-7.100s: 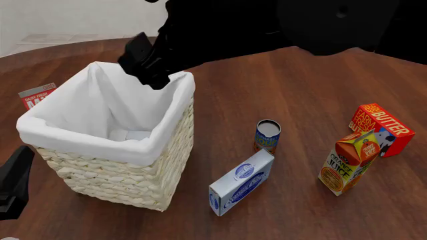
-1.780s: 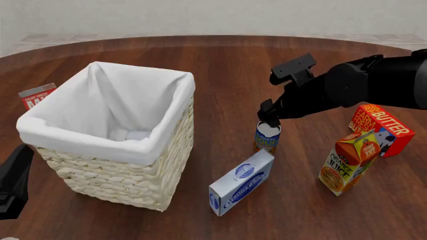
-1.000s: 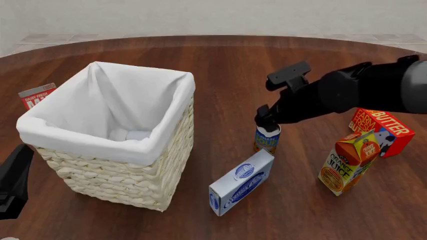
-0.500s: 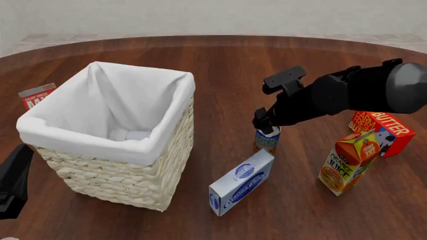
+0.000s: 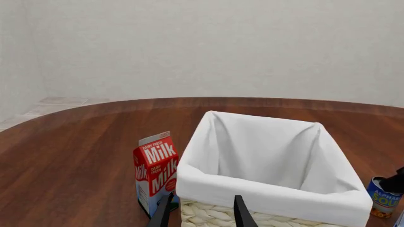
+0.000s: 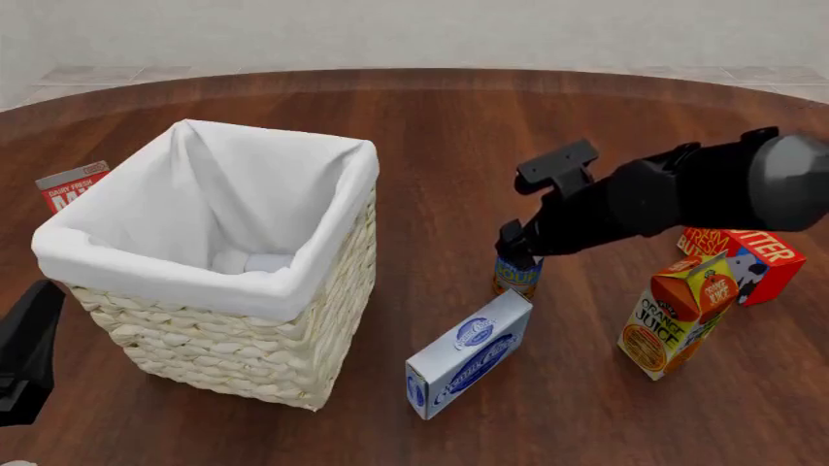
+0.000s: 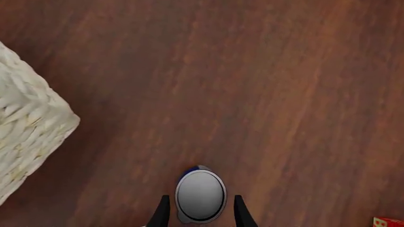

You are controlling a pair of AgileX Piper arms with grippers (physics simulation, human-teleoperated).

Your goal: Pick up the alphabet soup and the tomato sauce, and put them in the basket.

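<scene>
right fingers (image 7: 165, 213) wide, straddling alphabet soup (image 7: 200, 194) | left fingers (image 5: 241, 213) wide at basket (image 5: 265, 198) rim

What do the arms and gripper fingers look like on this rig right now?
Both are matte black with no visible markings or cables. The right arm is thick, rounded and tubular, ending in the right gripper with two thin tapered fingers. The left gripper has matching slim black fingers.

Milk carton (image 5: 155, 170), blue-and-white box (image 6: 469, 352), juice carton (image 6: 678, 316), butter box (image 6: 741, 258).
</scene>
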